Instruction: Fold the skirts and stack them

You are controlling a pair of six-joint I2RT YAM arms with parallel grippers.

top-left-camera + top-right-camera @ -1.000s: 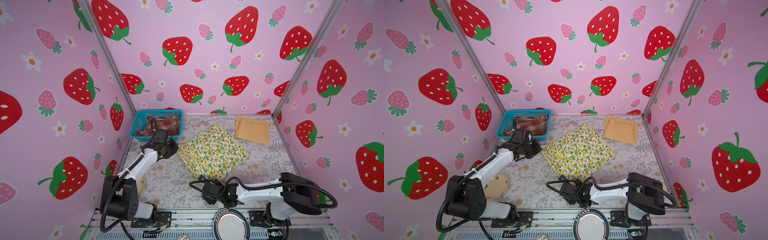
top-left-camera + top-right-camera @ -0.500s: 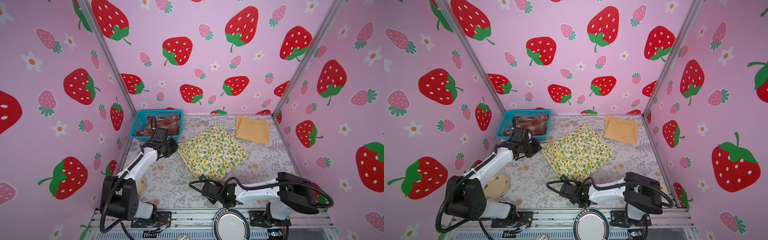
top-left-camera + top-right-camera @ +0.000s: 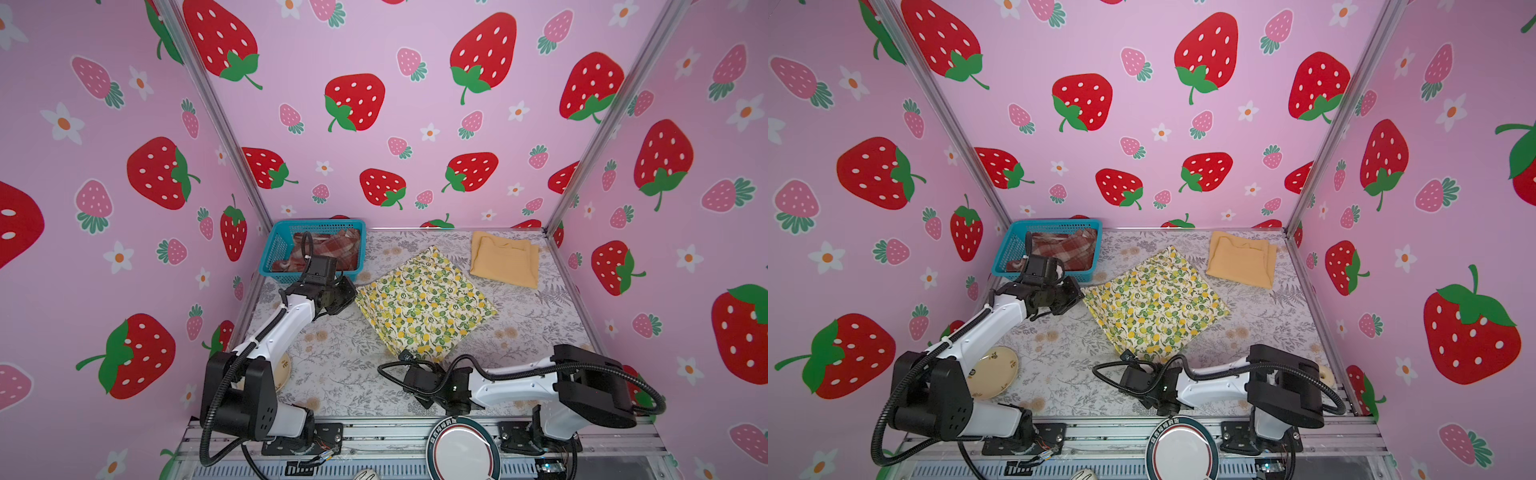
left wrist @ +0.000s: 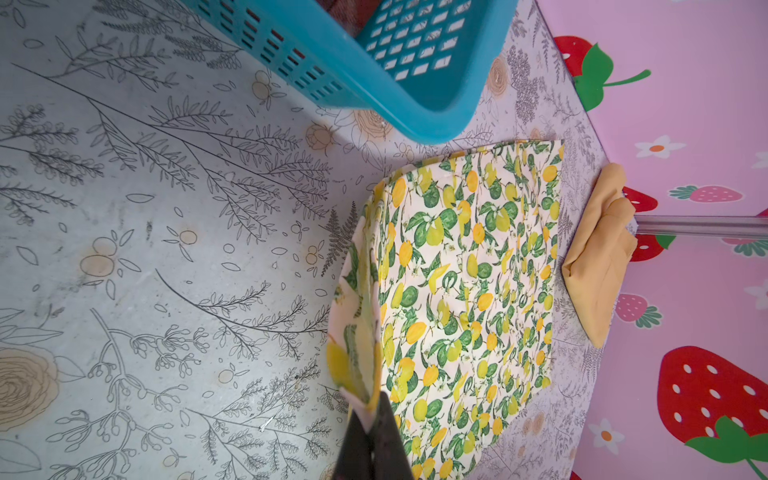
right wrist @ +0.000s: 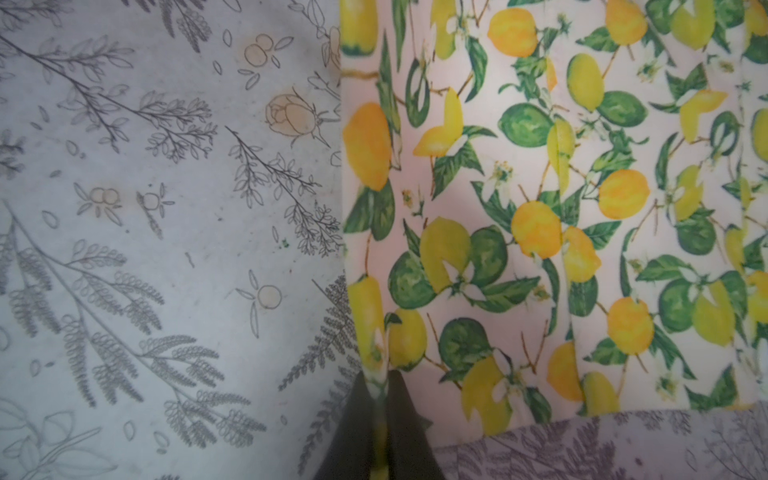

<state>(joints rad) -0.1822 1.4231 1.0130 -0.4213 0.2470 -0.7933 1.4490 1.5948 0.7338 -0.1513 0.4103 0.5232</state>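
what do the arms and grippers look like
Both arms match. The left arm and right arm have white tubular links with chunky black joints and bases. A black ribbed cable loops along each. The left gripper and right gripper are slim, black and tapered. No markings are readable.

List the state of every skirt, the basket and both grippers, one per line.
lemon skirt, spread on the table, two corners pinched.
mustard skirt, folded, at the far right corner.
basket, upright.
plaid skirt, crumpled inside the basket.
left gripper, shut on lemon skirt.
right gripper, shut on lemon skirt.
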